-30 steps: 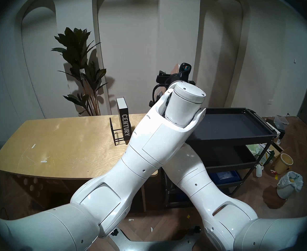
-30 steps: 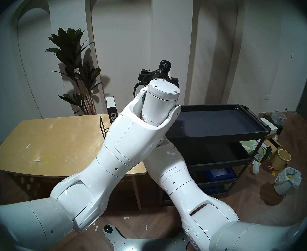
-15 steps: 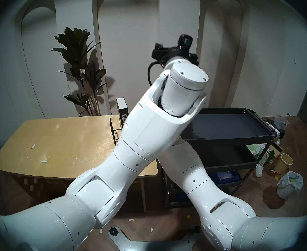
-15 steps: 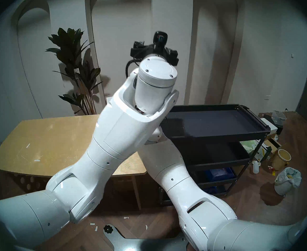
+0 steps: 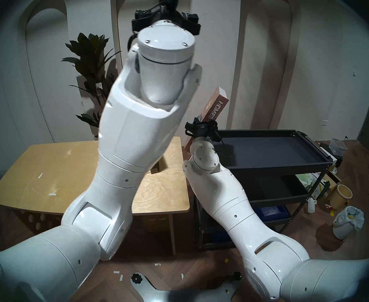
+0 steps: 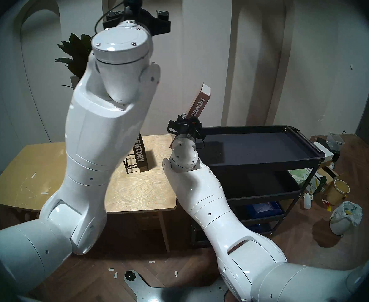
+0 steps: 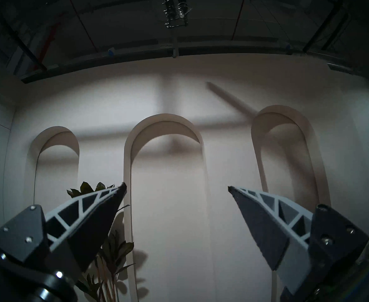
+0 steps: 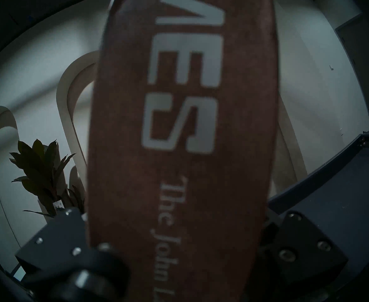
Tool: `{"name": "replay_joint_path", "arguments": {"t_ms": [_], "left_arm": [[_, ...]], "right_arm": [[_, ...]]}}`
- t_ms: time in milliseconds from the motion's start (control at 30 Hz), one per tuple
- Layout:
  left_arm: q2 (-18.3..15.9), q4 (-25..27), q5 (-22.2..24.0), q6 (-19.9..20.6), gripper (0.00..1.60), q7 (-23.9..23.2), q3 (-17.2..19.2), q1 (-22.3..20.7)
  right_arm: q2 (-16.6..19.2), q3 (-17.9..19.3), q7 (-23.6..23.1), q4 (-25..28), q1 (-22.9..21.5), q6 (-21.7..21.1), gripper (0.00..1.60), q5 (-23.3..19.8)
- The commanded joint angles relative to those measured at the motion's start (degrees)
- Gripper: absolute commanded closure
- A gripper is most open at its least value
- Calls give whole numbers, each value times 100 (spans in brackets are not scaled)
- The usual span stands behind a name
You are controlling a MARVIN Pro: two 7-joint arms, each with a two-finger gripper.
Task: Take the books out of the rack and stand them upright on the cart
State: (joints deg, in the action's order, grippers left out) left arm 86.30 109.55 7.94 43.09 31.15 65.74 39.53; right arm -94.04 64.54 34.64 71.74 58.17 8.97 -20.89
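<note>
"CENTURY" book in rack on table, cart right.

Staged home-style lab room: arched wall niches, potted plant, wooden table, floor clutter far right.

Top tray of cart bare and open from above, bounded by a low rim. Tilted brown book in right gripper is held in the air near the tray's left end. Raised left arm crosses above the table, screening rack and black book.
</note>
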Motion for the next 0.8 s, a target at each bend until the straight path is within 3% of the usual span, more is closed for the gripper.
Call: {"name": "replay_joint_path", "arguments": {"t_ms": [0, 267, 500, 667, 767], "left_arm": [[-683, -149, 163, 112, 0, -69, 885, -133], [-1137, -701, 484, 300, 0, -255, 1749, 99], [-1343, -1119, 751, 434, 0, -447, 2153, 264], [-1468, -1509, 1071, 543, 0, -783, 2482, 510], [-1532, -1602, 1159, 595, 0, -939, 2503, 618]], "right_arm": [[244, 172, -36, 341, -555, -136, 160, 142], [637, 482, -186, 292, -1033, -634, 160, 199], [1008, 736, -465, 261, -1270, -1163, 160, 232], [1517, 905, -924, -184, -1606, -1808, 160, 188], [1668, 977, -1132, -328, -1650, -1972, 160, 139]]}}
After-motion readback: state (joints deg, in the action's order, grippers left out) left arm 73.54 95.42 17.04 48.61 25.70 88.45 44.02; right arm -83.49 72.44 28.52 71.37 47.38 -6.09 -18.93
